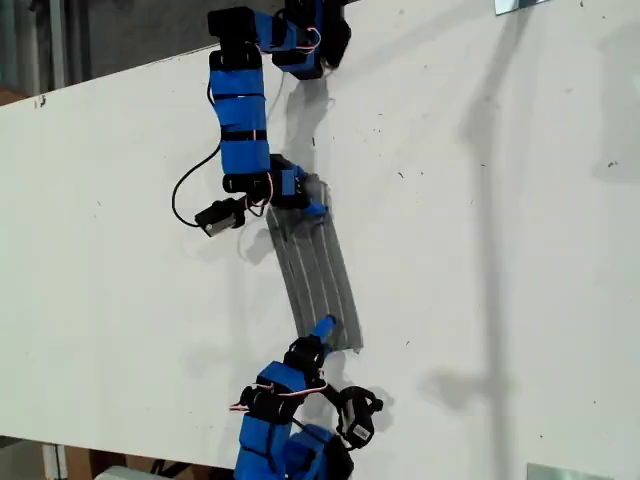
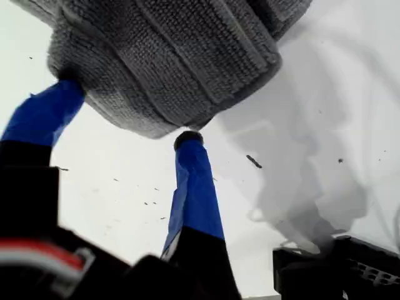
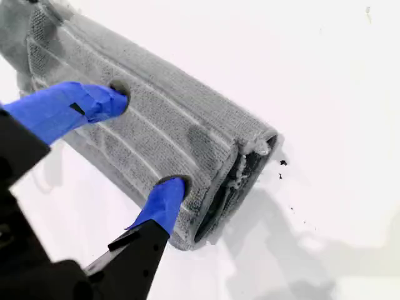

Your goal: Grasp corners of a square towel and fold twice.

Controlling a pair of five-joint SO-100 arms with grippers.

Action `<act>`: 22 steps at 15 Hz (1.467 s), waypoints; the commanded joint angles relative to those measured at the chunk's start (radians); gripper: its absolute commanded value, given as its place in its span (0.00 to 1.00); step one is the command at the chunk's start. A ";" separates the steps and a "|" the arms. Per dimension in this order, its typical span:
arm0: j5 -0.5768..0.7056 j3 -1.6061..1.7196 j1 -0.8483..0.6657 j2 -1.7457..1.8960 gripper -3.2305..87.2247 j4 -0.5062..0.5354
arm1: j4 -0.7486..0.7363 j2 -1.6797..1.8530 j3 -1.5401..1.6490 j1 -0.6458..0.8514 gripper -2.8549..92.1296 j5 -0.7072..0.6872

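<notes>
The towel (image 1: 318,275) lies on the white table as a narrow folded strip, grey with pale stripes. My first gripper (image 1: 322,330) is at the strip's near end. In the first wrist view that gripper (image 2: 126,113) is open, its blue fingertips (image 2: 187,140) at the edge of the towel (image 2: 169,56). My second gripper (image 1: 305,200) is at the far end. It (image 3: 147,140) is open, both tips resting on top of the towel (image 3: 187,106). Frayed corners (image 3: 256,147) show at that layered end.
The white table (image 1: 480,250) stretches wide to the exterior view's right. A black cable (image 1: 185,190) loops beside the upper arm. Metal pieces sit at the table's edge, one at the exterior view's top right (image 1: 520,5) and one at its bottom right (image 1: 565,472).
</notes>
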 commanded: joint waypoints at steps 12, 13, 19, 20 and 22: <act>0.014 0.081 -0.078 0.181 0.39 0.055 | -0.178 -0.028 0.176 0.218 0.38 -0.201; 0.009 0.087 -0.075 0.181 0.39 0.054 | -0.202 -0.072 0.153 0.195 0.34 -0.196; -0.031 0.365 -0.110 0.463 0.39 0.003 | -0.187 -0.227 -0.058 0.130 0.33 -0.207; -0.043 0.410 -0.114 0.494 0.39 0.000 | -0.163 -0.256 -0.107 0.120 0.21 -0.201; -0.067 0.494 -0.110 0.560 0.39 -0.020 | -0.161 -0.288 -0.086 0.132 0.03 -0.183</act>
